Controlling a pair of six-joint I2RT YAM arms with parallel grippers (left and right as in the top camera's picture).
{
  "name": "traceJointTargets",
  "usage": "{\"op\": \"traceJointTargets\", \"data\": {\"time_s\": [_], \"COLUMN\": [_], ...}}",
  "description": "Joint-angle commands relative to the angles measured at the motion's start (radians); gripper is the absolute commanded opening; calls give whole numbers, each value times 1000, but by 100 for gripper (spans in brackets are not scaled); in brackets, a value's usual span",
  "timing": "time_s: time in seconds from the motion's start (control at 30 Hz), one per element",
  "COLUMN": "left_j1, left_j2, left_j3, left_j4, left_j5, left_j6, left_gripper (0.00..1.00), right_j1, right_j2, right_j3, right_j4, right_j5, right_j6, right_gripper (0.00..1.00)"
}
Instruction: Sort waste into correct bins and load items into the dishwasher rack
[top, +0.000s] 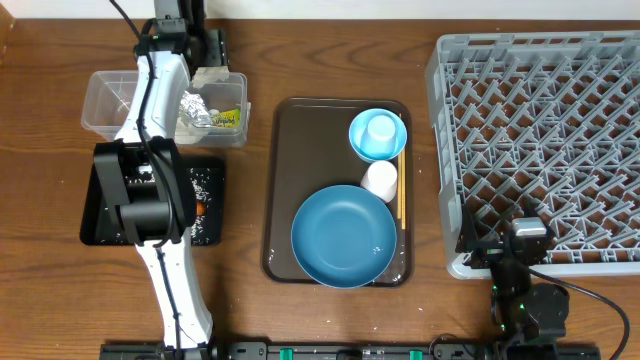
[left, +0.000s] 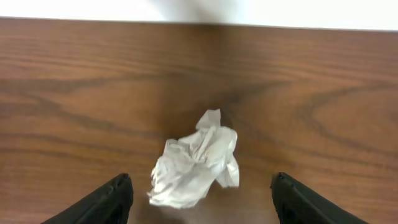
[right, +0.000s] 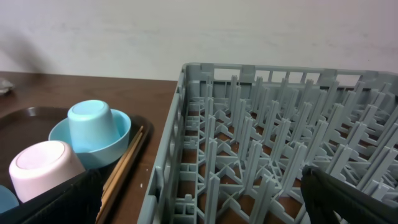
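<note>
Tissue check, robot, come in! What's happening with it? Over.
Left gripper open, crumpled tissue below its fingers, lying on the table. Right gripper open, empty, beside rack. Nothing in the way.

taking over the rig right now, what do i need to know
Left gripper: open, above a crumpled tissue on the table, not gripping.
Right gripper: open, empty, at the rack corner.
Done: foil wrapper in clear tub; rice and carrot in black tray.
Left: tissue; blue plate, bowl, cups, chopsticks on brown tray; nothing racked.
</note>
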Motion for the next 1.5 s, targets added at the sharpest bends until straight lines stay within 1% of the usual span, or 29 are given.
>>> {"op": "traceJointTargets", "data": {"time_s": [0.0, 0.27, 0.37, 0.43, 0.6, 0.9, 1.0, 1.17, 1.3, 1.47], "left_j1": [4, 4, 4, 4, 5, 8, 11, 16, 16, 16], "left_j2": [7, 7, 7, 7, 7, 7, 7, -37, -106, -201], "left_j3": [8, 8, 8, 8, 8, 8, 8, 11, 11, 11], "left_j4": [-29, -88, -103, -107, -129, -132, -108, -85, -72, -98], "left_j5": [-15, -14, 8, 12, 12, 11, 9, 3, 4, 4], "left_j6": [23, 23, 22, 21, 20, 23, 22, -63, -78, -154], "left_gripper": [73, 74, 75, 78, 79, 81, 84, 84, 84, 84], "right_j1": [-19, -19, -19, -19, -19, -19, -19, -19, -19, -19], "right_j2": [-2, -2, -2, -2, -2, -3, -2, -2, -2, -2], "right_j3": [-2, -2, -2, -2, -2, -2, -2, -2, -2, -2], "right_j4": [-5, -5, -5, -5, -5, -5, -5, -5, -5, -5], "right_j5": [3, 3, 3, 3, 3, 3, 3, 3, 3, 3], "right_j6": [-10, -10, -11, -10, -11, -10, -10, -10, -10, -10], "right_gripper": [99, 99, 99, 99, 99, 99, 99, 99, 99, 99]}}
